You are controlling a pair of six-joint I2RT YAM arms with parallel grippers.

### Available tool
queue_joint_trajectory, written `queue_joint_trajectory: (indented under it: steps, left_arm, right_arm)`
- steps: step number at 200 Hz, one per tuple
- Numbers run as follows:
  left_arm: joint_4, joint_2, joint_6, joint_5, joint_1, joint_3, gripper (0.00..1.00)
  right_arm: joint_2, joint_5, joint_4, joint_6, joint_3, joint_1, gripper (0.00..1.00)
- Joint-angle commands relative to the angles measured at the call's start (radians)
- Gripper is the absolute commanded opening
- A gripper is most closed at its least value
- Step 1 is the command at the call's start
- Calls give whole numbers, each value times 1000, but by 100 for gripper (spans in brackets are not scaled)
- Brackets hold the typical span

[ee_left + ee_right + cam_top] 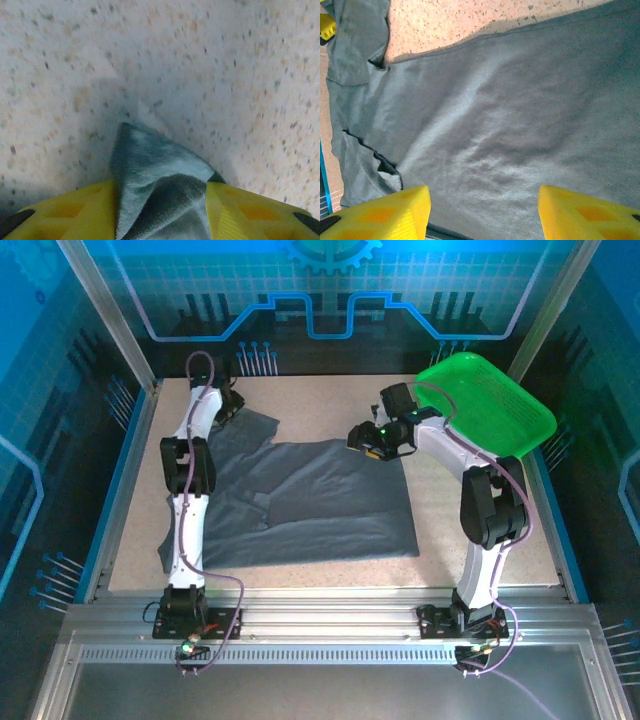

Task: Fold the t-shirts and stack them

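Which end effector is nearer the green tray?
Right. The right end effector hovers over the t-shirt beside the green tray; the left end effector is closing on it across the table.

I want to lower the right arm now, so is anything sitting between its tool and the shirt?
Nothing visible does. The right tool hangs open straight over bare t-shirt cloth, and the green tray sits off to the side, beyond the shirt's edge.

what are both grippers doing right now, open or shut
Left gripper: about half open, closing on a pinch of the t-shirt.
Right gripper: open, holding nothing, above the t-shirt.
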Motion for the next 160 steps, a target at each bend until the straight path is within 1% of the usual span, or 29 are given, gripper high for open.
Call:
queue_joint_trajectory:
  steps: [1,20,33,48,60,68,86,94,114,130,157,160]
  left_arm:
    - [-262,47,19,27,-28,-1,45]
    - [-281,49,10,21,-28,8,32]
    - [-287,49,8,28,-26,8,23]
    - [-288,44,14,23,-26,9,10]
    - [-279,23,27,2,-29,7,0]
    - [-260,-1,44,-17,-34,2,0]
    - [-202,-73,76,-52,-43,-24,0]
    - [-172,-109,82,-55,-45,-43,0]
    - [-103,-198,95,-57,-52,-119,0]
    - [-74,-254,95,-52,-54,-176,0]
    - [20,-361,112,-16,-57,-313,0]
    - [29,-372,114,-13,-58,-327,0]
  right_arm:
    - [7,-37,26,6,-20,-19,59]
    - [2,-37,14,1,-19,-31,59]
    - [5,-13,-13,0,-8,-40,59]
    - [19,48,-73,-4,31,-49,59]
    - [37,144,-128,-8,80,-45,58]
    - [52,186,-141,-12,106,-43,57]
    - [124,323,-191,-2,198,-27,56]
    - [168,392,-227,6,252,-23,55]
    - [267,505,-295,27,368,-29,52]
    - [330,544,-294,14,435,-42,51]
    - [432,556,-333,-15,566,-65,45]
    - [466,555,-341,-17,584,-68,45]
